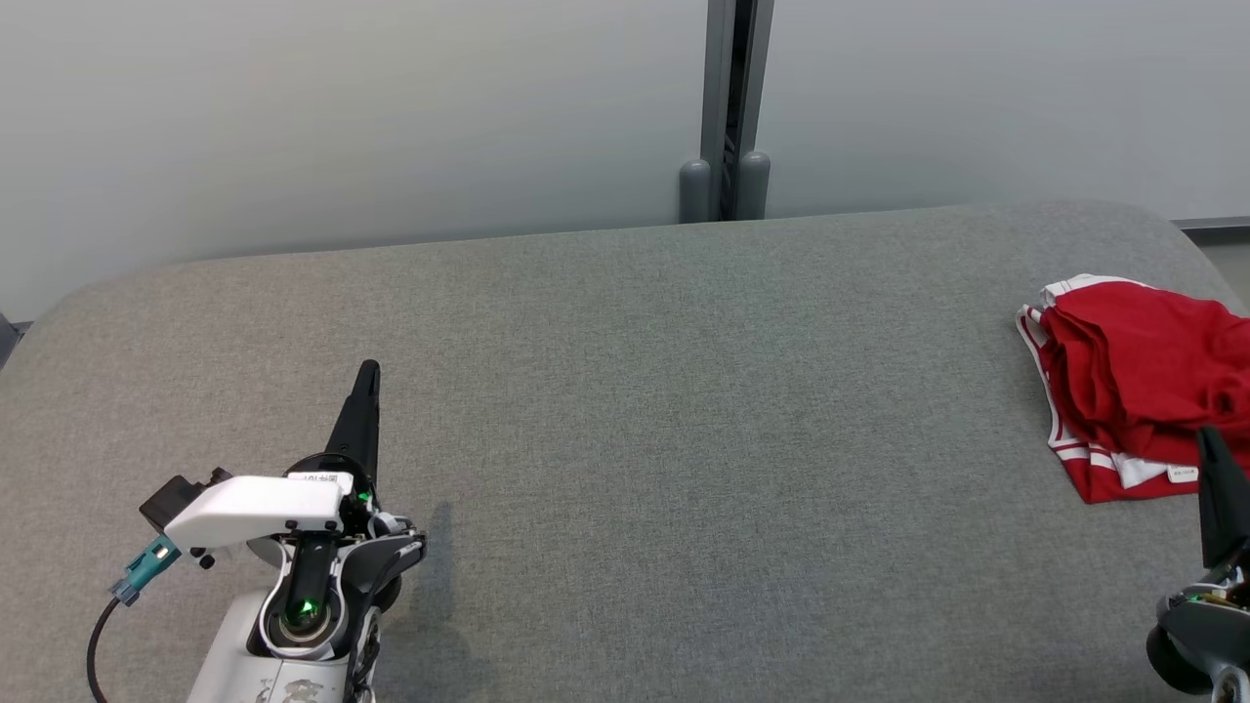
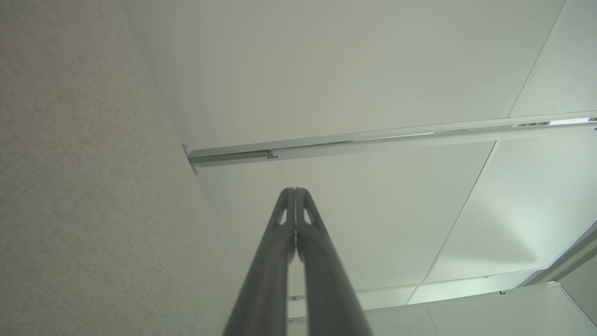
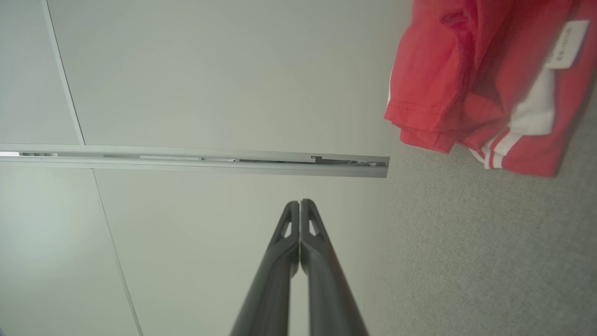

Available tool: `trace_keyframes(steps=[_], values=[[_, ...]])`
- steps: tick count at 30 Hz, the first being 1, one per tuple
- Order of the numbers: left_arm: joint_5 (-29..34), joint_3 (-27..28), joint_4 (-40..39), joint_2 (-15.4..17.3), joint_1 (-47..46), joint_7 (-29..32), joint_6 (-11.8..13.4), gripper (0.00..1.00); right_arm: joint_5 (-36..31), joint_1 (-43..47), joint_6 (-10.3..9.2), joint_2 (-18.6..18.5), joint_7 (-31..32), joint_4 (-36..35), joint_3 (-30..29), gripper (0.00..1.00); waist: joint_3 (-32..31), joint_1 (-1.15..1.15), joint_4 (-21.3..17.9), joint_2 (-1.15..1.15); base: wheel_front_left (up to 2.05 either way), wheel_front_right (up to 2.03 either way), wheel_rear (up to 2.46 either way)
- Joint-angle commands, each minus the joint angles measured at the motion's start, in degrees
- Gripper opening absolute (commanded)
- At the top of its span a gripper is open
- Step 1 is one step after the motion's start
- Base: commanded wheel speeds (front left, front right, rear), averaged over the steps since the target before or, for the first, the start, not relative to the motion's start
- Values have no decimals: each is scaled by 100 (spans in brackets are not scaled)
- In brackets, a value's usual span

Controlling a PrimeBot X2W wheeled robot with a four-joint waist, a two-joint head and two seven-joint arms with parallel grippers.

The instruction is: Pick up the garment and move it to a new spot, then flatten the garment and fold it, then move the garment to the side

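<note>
A red garment (image 1: 1138, 381) with white stripes and a small white label lies crumpled at the right end of the grey padded table (image 1: 635, 420), partly cut off by the head view's edge. It also fills the upper right of the right wrist view as red cloth (image 3: 494, 84). My right gripper (image 1: 1209, 439) is shut and empty, its tip just in front of the garment's near edge. In its own view the right gripper (image 3: 299, 202) has both fingers pressed together. My left gripper (image 1: 368, 371) stands shut and empty over the table's left part, far from the garment; the left gripper (image 2: 295, 190) points up past the table.
A pale wall with a dark vertical post (image 1: 728, 107) stands behind the table's far edge. The table's rounded corners fall away at the left and right. A wide bare stretch of grey fabric lies between the two arms.
</note>
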Motion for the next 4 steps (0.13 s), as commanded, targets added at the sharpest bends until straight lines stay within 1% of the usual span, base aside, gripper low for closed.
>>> trace_keyframes(steps=[1,4], values=[[-7,3,6,36,-104,11,-16,0,20,-22,0,-22,15,11,-2,0,0,0,0,0,0,0,0],[-7,3,6,36,-104,11,-16,0,20,-22,0,-22,15,11,-3,0,0,0,0,0,0,0,0]])
